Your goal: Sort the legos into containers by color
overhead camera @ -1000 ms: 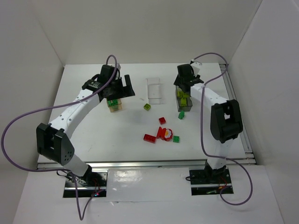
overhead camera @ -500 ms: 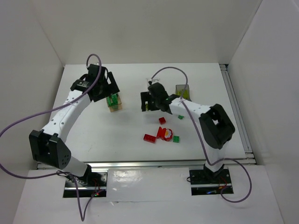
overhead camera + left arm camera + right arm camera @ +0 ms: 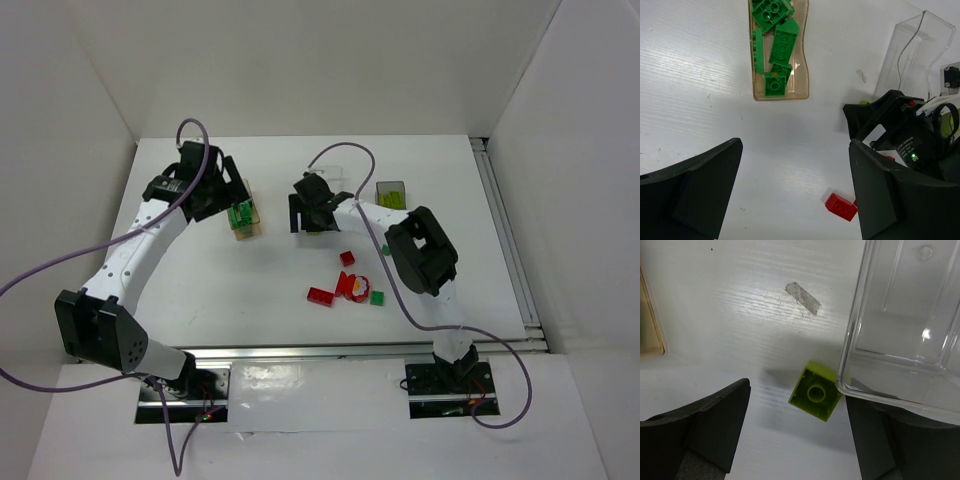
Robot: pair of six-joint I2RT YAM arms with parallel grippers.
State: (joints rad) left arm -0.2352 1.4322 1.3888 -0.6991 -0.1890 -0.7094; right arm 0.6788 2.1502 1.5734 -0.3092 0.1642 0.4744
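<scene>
My right gripper (image 3: 308,216) is open and hovers low over an upside-down yellow-green lego (image 3: 816,390), which lies between its fingers (image 3: 705,430) against the corner of the clear bin (image 3: 905,325). My left gripper (image 3: 226,198) is open and empty, just left of the orange-tan bin (image 3: 244,216). That bin (image 3: 760,95) holds several dark green legos (image 3: 781,46). The dark grey bin (image 3: 391,194) holds yellow-green legos. Red legos (image 3: 320,296), (image 3: 347,258), a round red piece (image 3: 353,286) and a green lego (image 3: 377,297) lie mid-table.
In the left wrist view the clear bin (image 3: 914,50) stands at the upper right, my right gripper (image 3: 905,135) is below it, and one red lego (image 3: 841,206) lies near the bottom. A scrap of tape (image 3: 803,296) sticks to the table. White walls enclose the table.
My right arm has swung left from the dark grey bin to the yellow-green lego beside the clear bin. My left gripper has drawn back leftwards off the orange-tan bin.
</scene>
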